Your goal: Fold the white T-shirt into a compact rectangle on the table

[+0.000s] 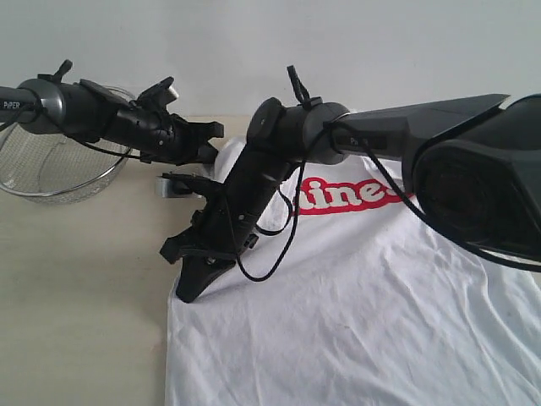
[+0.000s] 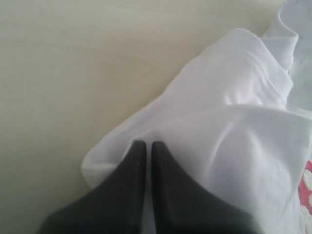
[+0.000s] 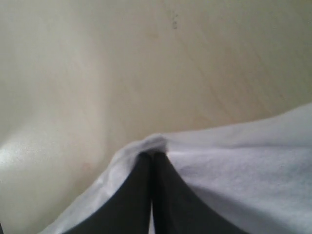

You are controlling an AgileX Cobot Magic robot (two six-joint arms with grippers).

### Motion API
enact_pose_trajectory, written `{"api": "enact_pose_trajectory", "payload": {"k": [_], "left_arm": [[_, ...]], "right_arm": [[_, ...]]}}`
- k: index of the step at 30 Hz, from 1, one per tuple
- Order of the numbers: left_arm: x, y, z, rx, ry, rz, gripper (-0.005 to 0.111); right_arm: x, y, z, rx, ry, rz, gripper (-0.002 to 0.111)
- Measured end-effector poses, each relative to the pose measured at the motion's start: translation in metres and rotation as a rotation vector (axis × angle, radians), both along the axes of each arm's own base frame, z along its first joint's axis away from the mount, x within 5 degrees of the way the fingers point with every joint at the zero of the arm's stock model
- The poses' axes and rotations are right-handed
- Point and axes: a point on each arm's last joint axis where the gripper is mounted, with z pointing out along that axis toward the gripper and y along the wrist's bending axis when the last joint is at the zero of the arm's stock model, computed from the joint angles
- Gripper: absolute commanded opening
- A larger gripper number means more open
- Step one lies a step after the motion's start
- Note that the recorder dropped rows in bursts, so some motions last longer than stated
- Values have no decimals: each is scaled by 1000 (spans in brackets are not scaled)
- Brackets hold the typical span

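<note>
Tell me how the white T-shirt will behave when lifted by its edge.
The white T-shirt is probably floppy: it wrinkles all over and bunches at the right gripper, so it should sag, not hold shape. It looks thin and light, folding softly around the left gripper. On the smooth table it may slide when dragged.

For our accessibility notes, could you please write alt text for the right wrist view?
The right gripper, dark and shut, pinches a small bunched edge of the white T-shirt. The pale beige table, with faint grain and a few dark specks, fills the view beyond the cloth.
</note>
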Motion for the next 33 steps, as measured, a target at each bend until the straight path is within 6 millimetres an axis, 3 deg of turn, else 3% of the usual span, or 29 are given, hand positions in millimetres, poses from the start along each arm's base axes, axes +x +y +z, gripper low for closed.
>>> {"api": "enact_pose_trajectory", "payload": {"k": [10,15,23,29,33], "left_arm": [[16,4,27,-9,-72,6,4],[13,-3,39,-66,-16,-76,4],[-2,-14,59,-43,78,-147,4],[-12,-25,46,192,144,-176,4],[-11,-28,35,231,151,-163,4]], "right_arm": [[-1,1,0,2,0,1,0],[1,0,5,0,-31,1,0],[22,-34,13,6,-35,-67,0],[28,-44,22,26,-54,-80,0],[27,-43,35,47,-73,-85,0]]}}
